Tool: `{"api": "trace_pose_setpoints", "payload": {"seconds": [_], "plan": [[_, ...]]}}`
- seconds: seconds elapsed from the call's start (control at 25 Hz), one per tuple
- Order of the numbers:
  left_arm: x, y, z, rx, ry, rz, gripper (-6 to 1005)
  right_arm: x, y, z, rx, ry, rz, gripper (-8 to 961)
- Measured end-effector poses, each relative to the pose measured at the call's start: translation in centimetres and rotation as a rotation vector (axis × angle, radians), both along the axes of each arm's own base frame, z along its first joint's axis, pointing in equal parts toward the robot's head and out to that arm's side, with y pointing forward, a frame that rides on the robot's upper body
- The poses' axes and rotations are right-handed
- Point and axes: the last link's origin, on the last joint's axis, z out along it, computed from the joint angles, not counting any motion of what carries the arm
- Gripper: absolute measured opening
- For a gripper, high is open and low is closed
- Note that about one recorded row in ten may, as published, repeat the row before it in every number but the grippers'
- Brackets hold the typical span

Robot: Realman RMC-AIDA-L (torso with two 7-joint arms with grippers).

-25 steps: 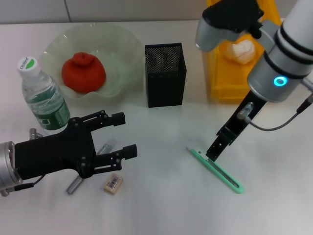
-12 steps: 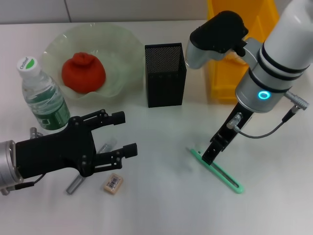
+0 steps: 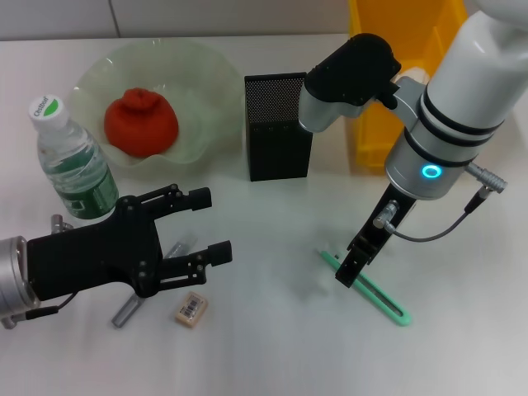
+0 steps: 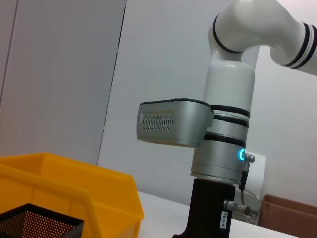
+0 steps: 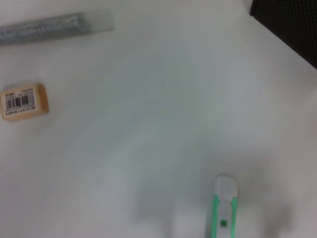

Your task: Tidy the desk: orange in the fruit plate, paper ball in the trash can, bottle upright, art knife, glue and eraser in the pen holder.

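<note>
The orange [image 3: 140,122] lies in the pale green fruit plate [image 3: 202,62]. A water bottle [image 3: 73,165] stands upright at the left. The black mesh pen holder [image 3: 279,124] is at the centre, with the yellow trash can [image 3: 375,132] beside it. The paper ball is partly hidden behind my right arm. My right gripper [image 3: 350,269] hovers at the far-left end of the green art knife [image 3: 371,291] [image 5: 222,210]. My left gripper [image 3: 212,226] is open above the grey glue stick [image 3: 128,310] [image 5: 49,27], which it partly hides. The eraser [image 3: 190,308] [image 5: 25,101] lies just beside the gripper.
The right arm's elbow housing [image 3: 346,70] hangs over the space between pen holder and trash can. The left wrist view shows the right arm [image 4: 225,148] upright behind the trash can [image 4: 74,193] and the pen holder's rim [image 4: 34,220].
My right arm has swung left and nearer, sliding its gripper a little toward the knife's left end and partly covering the paper ball. The left arm has stayed put.
</note>
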Motion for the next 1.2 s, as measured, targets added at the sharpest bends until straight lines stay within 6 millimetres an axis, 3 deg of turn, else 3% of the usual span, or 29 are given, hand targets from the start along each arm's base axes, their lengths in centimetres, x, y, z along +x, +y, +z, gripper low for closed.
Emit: {"api": "trace_pose_setpoints", "payload": {"seconds": [0.32, 0.52, 0.64, 1.2], "plan": [[0.0, -0.1, -0.1, -0.005, -0.004, 0.004, 791, 0.1, -0.2, -0.3, -0.011, 0.002, -0.001, 824], [0.0, 0.0, -0.1, -0.005, -0.004, 0.004, 790, 0.4, -0.4, -1.0, -0.024, -0.013, 0.01, 682], [0.0, 0.0, -0.1, -0.004, -0.004, 0.003, 790, 0.3, -0.4, -1.1, -0.024, -0.007, 0.011, 542], [0.0, 0.0, -0.2, -0.003, -0.002, 0.006, 790, 0.5, -0.6, -1.6, -0.033, -0.006, 0.01, 535]]}}
